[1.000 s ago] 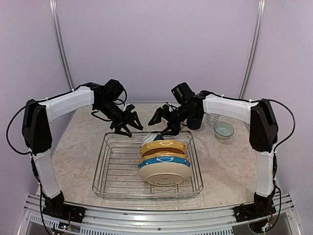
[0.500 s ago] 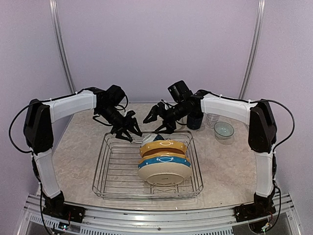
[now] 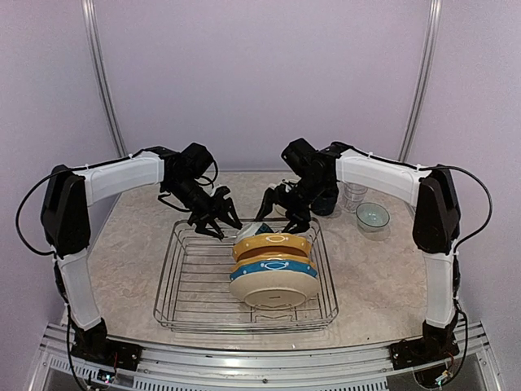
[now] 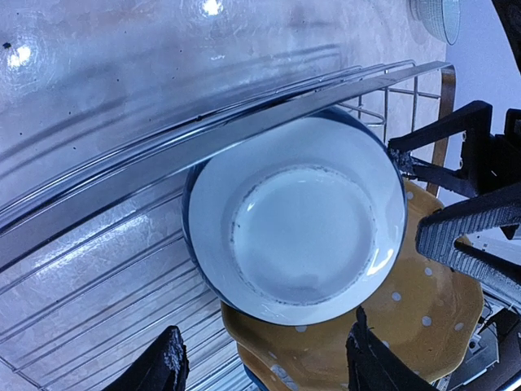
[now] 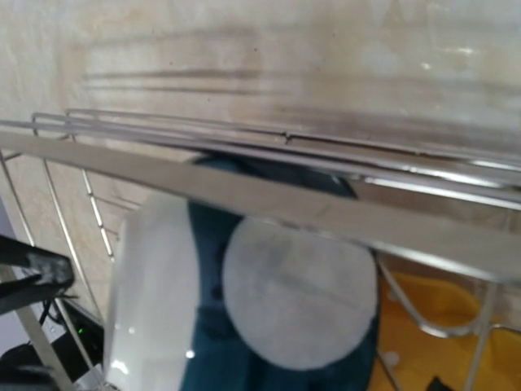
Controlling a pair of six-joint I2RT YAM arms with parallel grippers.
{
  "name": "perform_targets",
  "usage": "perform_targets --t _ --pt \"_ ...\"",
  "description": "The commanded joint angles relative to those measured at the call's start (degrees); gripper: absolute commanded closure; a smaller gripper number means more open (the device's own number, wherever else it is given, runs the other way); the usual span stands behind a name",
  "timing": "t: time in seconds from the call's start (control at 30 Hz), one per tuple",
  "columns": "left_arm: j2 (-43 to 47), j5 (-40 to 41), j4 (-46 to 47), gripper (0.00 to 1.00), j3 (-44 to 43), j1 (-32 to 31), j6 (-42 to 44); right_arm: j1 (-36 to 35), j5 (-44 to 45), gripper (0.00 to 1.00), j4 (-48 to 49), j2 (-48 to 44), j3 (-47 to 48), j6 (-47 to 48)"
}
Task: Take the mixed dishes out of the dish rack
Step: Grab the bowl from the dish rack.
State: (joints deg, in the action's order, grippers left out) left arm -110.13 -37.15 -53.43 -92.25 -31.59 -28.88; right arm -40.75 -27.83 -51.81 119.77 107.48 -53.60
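The dish rack (image 3: 191,314) holds plates leaning in a row: two mustard yellow (image 3: 275,243), blue-rimmed (image 3: 273,267) and cream (image 3: 273,292). Behind them, at the rack's far rim (image 4: 203,140), a teal-and-white bowl (image 3: 247,230) stands on edge. The left wrist view shows its white inside (image 4: 301,232), the right wrist view its teal underside (image 5: 297,305). My left gripper (image 3: 218,218) hovers open just before the bowl, its fingertips (image 4: 167,368) wide apart and empty. My right gripper (image 3: 282,212) hangs open over the far rim on the bowl's other side.
On the table right of the rack stand a navy mug (image 3: 326,202), a clear glass tumbler (image 3: 354,197) and a low clear glass (image 3: 373,216). The rack's raised wire rim (image 5: 244,195) runs between the right wrist and the bowl.
The right gripper rose, then swung down toward the rack's far rim by the bowl. The left gripper edged right and lower toward the bowl.
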Motion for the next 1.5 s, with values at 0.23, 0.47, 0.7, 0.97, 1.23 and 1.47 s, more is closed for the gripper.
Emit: perform_targets --t 0.23,0.47,0.7,0.97,1.23,1.47 --pt "-1.1 1.2 0.3 0.37 1.3 -0.2 0.0 -0.8 -9.9 0.15 8.2 5.6 3.0 -3.4" --pt "-0.2 0.4 1.9 0.39 2.4 0.7 -0.6 -1.0 -11.0 0.22 12.2 4.0 2.0 -6.0" --pt "-1.2 -0.8 2.4 0.4 1.6 0.7 -0.7 -1.0 -12.1 0.31 16.6 2.3 -1.6 -9.0" --pt "-1.9 -1.0 1.9 0.4 0.7 0.6 -0.4 -1.3 -13.9 0.38 24.0 3.6 -1.7 -12.9" --pt "-1.8 -1.0 1.9 0.41 1.3 0.3 -0.3 -1.4 -15.9 0.44 30.3 2.1 -6.1 -17.3" --pt "-2.4 -1.0 1.8 0.42 0.8 0.2 0.0 -1.5 -17.4 0.52 30.7 1.1 -7.6 -18.1"
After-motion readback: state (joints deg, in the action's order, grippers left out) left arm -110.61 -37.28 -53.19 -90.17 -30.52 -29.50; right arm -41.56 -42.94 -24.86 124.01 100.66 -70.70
